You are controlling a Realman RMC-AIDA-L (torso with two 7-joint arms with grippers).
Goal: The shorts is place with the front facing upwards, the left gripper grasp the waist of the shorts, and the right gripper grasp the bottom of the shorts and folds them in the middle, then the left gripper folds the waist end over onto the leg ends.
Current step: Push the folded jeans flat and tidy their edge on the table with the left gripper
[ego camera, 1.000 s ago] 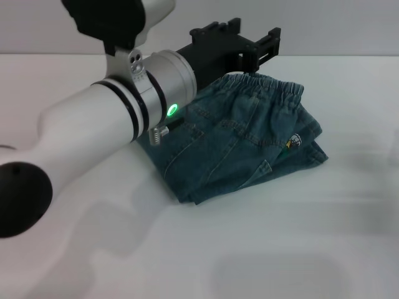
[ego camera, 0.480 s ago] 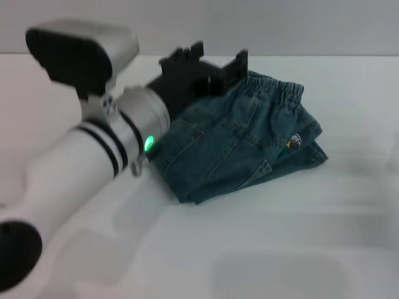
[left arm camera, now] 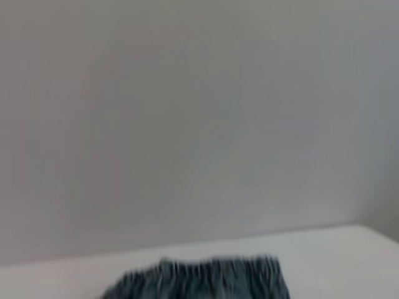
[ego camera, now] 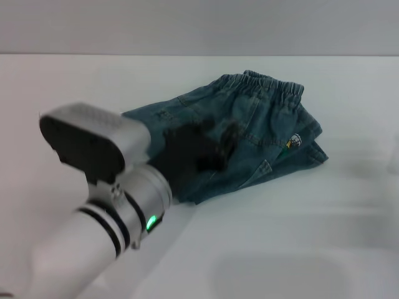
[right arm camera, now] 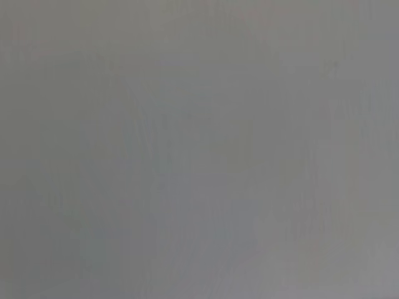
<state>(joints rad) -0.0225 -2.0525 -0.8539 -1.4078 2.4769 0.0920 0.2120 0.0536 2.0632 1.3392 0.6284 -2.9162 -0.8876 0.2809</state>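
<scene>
The blue denim shorts lie folded on the white table, right of centre. The gathered waist lies on top at the far side. A small cartoon print shows near the layered leg ends at the right. My left gripper, a black claw on a silver wrist with a green light, hovers over the near left part of the shorts and holds none of the cloth. In the left wrist view the waist shows at the picture's edge. The right gripper is out of view.
The table's far edge meets a plain grey wall. The right wrist view shows only a flat grey surface. My left arm covers the near left corner of the table.
My left arm has drawn back from the far waist end towards the near left, and its claw now hangs over the shorts' near part. The shorts have not moved.
</scene>
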